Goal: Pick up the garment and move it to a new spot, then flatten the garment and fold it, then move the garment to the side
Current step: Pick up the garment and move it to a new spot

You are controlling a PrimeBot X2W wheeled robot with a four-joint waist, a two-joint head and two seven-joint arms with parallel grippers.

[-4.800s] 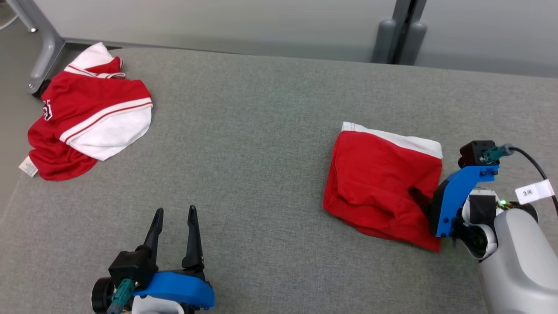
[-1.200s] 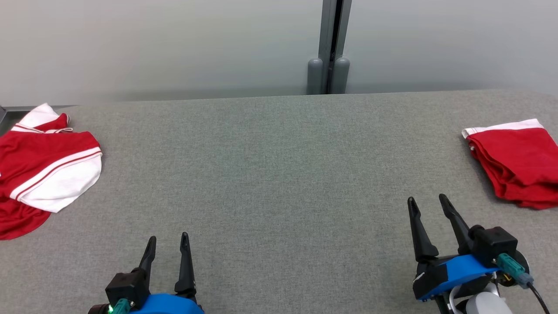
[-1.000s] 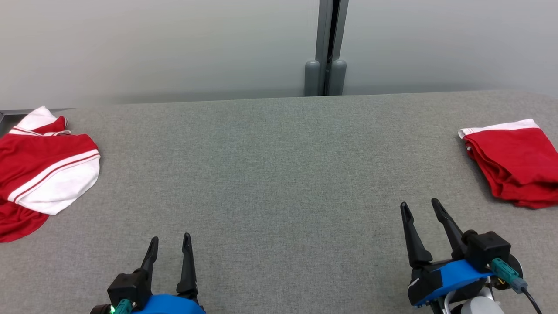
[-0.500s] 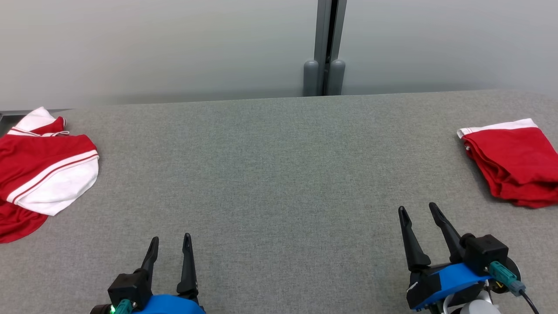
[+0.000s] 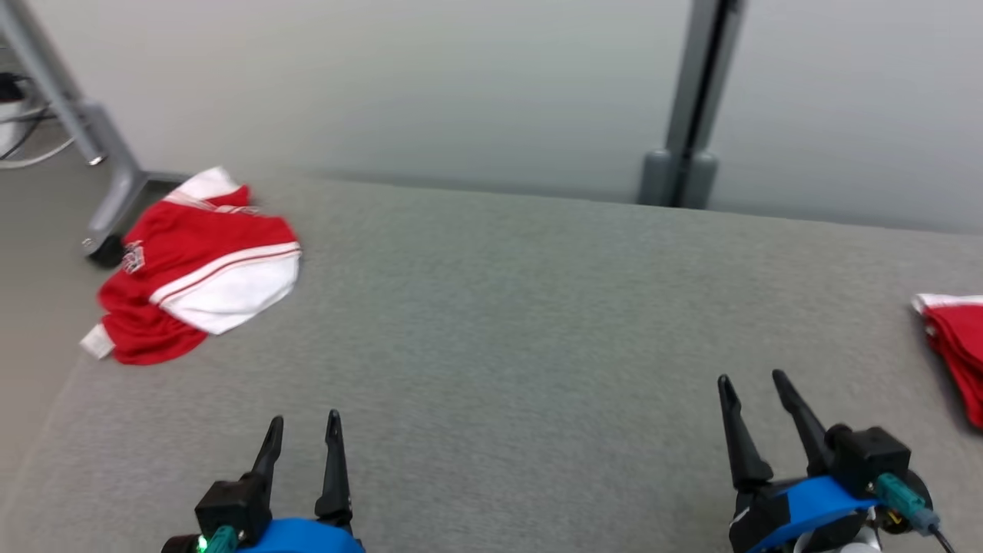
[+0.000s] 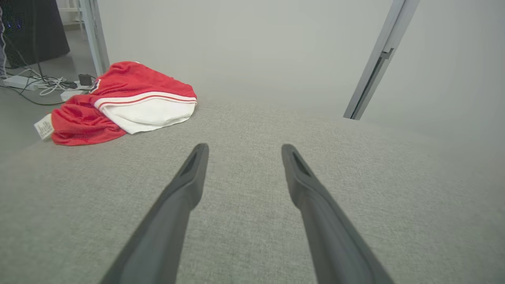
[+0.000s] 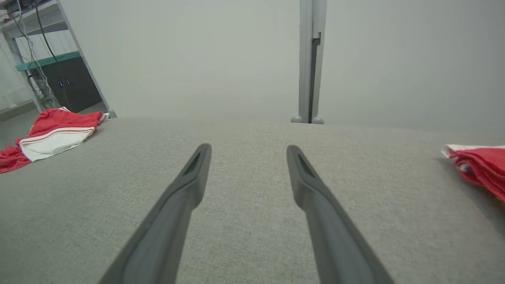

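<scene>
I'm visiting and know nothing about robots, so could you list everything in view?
Crumpled red-and-white jersey garment: one, red with white panels, surface's far left.
Folded red cloth garment: one, red with white band, right edge.
Grey fabric-covered surface: one, grey, under both garments.
Grey upright post: one, grey, behind the surface.
Grey metal frame leg: one, grey, on the floor beyond the jersey.
Left claw: one, dark fingers, open, lower left.
Right claw: one, dark fingers, open, lower right.
</scene>
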